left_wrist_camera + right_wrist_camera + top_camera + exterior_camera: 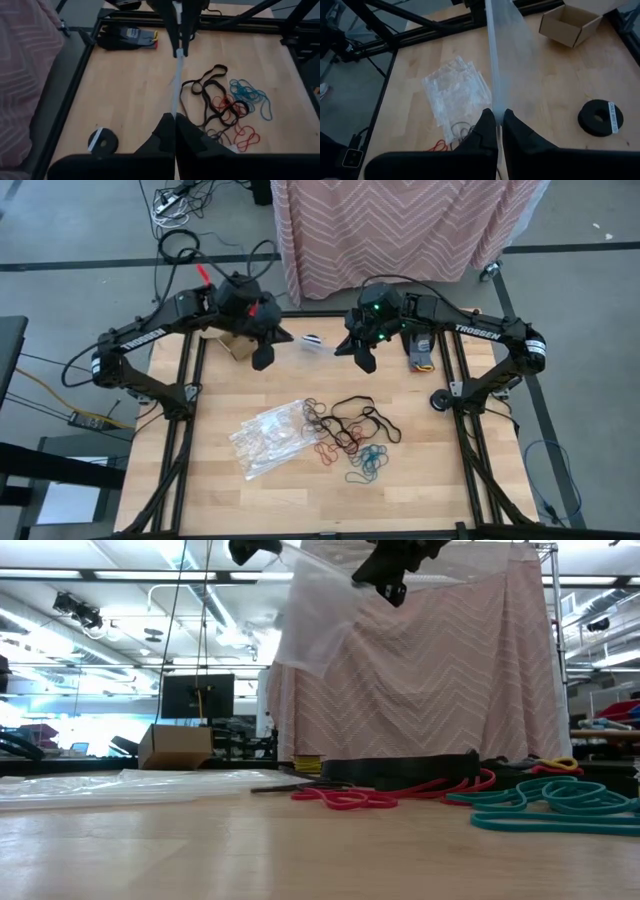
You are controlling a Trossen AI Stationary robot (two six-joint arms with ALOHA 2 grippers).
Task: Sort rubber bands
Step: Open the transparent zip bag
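Many rubber bands (352, 435) lie tangled before you, black loops largest, red and teal small; your left gripper (262, 356) and right gripper (366, 360) both pinch one clear bag (512, 55).

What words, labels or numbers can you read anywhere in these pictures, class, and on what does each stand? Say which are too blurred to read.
"TROSSEN": white letters on the left arm, high view.
"TROSSEN": white letters on the right arm, high view.
White label on the black disc: print too small to read.
Yellow label on the dark device at the table's edge: blurred, unreadable.
The cardboard box: no print visible.
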